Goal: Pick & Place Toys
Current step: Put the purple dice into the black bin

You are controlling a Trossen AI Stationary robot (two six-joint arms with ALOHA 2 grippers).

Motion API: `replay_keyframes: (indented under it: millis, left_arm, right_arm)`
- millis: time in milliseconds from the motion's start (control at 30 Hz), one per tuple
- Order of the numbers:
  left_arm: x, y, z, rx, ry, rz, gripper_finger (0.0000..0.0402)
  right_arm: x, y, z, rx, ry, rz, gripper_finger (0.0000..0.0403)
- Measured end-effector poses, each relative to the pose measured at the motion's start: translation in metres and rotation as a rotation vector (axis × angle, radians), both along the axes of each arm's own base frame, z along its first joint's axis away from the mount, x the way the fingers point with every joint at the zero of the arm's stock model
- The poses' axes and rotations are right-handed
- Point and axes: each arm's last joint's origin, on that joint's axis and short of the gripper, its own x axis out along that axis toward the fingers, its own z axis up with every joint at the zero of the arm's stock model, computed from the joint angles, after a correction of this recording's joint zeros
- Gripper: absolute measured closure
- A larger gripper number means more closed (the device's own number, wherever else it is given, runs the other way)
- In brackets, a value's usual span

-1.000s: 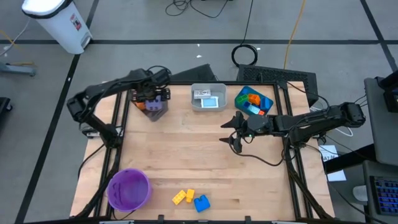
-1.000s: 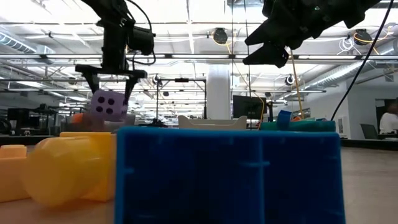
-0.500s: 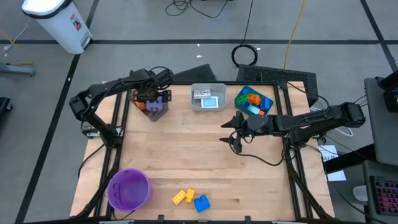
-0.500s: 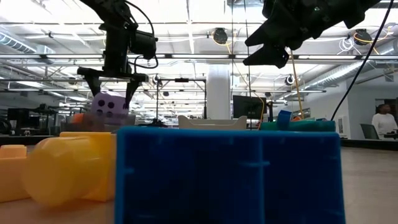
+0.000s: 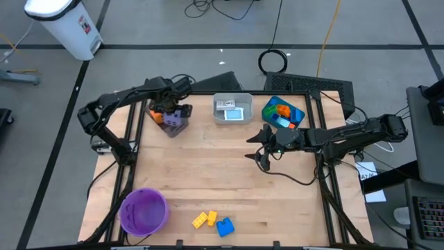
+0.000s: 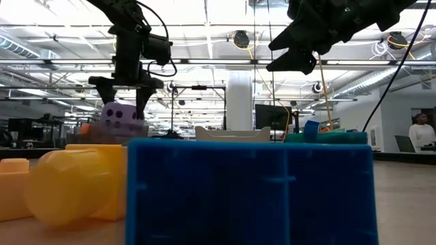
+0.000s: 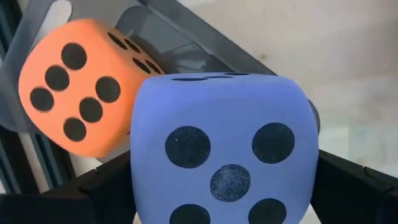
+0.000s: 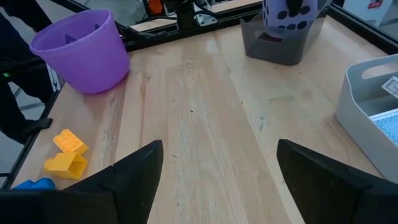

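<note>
1. At the near edge of the table (image 5: 229, 180), two yellow bricks (image 5: 204, 219) lie just beside a blue brick (image 5: 225, 226); in the low view the blue brick (image 6: 248, 192) fills the foreground.
2. A purple bowl (image 5: 143, 210) stands at the near left corner.
3. The right gripper (image 5: 262, 146) hangs above the middle of the table, right of centre, its jaws spread wide and holding nothing.
4. At the far edge sit a white bin (image 5: 232, 109) with whitish cards, and a teal bin (image 5: 282, 112) with coloured bricks.
5. At the far left corner, a grey bin (image 5: 171, 123) holds an orange die (image 7: 74, 87), with a purple die (image 7: 224, 155) just above the bin.
6. The left gripper (image 5: 171, 111) hovers over that bin, fingers wide on either side of the purple die; whether they press it I cannot tell.
</note>
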Motion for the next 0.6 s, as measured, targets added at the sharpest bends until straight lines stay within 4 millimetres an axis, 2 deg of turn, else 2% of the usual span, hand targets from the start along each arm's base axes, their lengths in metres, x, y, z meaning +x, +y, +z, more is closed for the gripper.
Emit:
replay_keyframes:
  millis: [133, 367, 600]
  left_arm:
    - [-0.001, -0.001, 0.001, -0.017, 0.018, -0.101, 0.0041]
    - [-0.006, -0.008, 0.007, -0.099, 0.091, -0.315, 0.0012]
    - [-0.001, -0.011, 0.007, -0.085, 0.077, -0.413, 0.0029]
  right_arm:
    - [0.0, 0.0, 0.0, 0.0, 0.0, 0.0, 0.0099]
    - [0.0, 0.0, 0.0, -0.02, 0.001, 0.009, 0.0099]
    - [0.001, -0.007, 0.001, -0.012, -0.004, -0.018, 0.0099]
